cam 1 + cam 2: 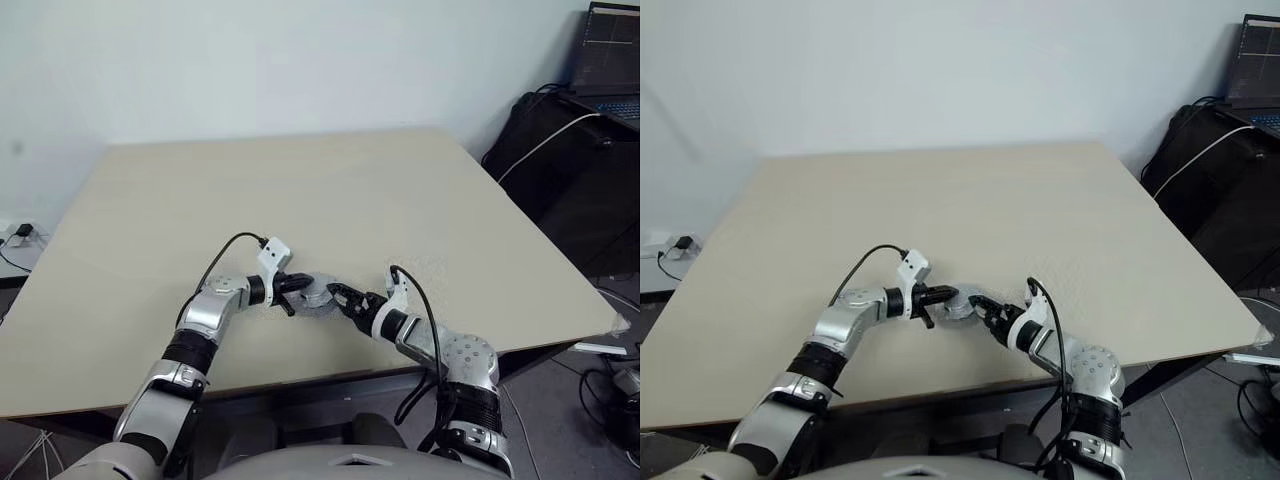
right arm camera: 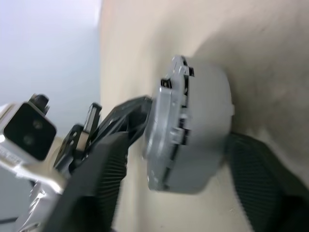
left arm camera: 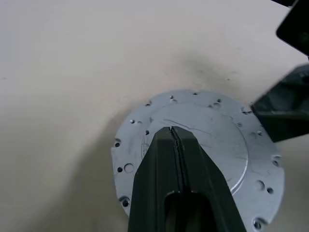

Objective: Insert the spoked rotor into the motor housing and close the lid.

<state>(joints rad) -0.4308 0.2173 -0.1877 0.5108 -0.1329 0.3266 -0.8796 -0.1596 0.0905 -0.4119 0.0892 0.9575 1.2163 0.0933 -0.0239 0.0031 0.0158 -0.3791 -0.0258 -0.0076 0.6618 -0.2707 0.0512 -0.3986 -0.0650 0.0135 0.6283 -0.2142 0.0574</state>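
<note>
- Now the lid (image 3: 203,145) sits on top of the grey round housing (image 2: 203,130) on the counter (image 1: 300,190), near its front edge, between the two arms
- Left claw (image 3: 173,131), clenched, presses its tip on the lid's centre; keeping that push straight down should hold the stack still
- Right claw (image 2: 174,164) straddles the housing's sides, fingers apart and not clearly gripping; it should squeeze evenly so the lid seats flush, not tilted
- Rotor is hidden, presumably inside
- No writing or brand is legible on the parts
</note>
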